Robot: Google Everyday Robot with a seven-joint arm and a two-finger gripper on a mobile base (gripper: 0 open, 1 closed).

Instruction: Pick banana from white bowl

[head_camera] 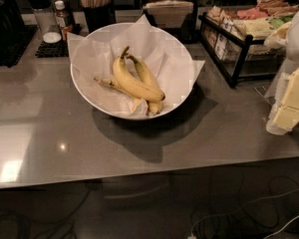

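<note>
Banana (134, 82): lay in white bowl (82, 96) at frame centre, across two slimmer bananas (148, 76). Gripper (289, 108): hung at right edge, well apart from bowl; spread or pressed together, could not tell.

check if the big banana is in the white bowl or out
In. The banana lies on the paper inside the white bowl; the gripper is at the right, clear of it.

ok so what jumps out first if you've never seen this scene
The wide, shallow white bowl lined with crinkled paper sits mid-way along the grey counter. In it, the thick curved yellow banana lies over two slimmer yellow bananas. The robot's pale gripper hangs at the right edge, apart from the bowl, near a black wire rack of packaged snacks.
</note>
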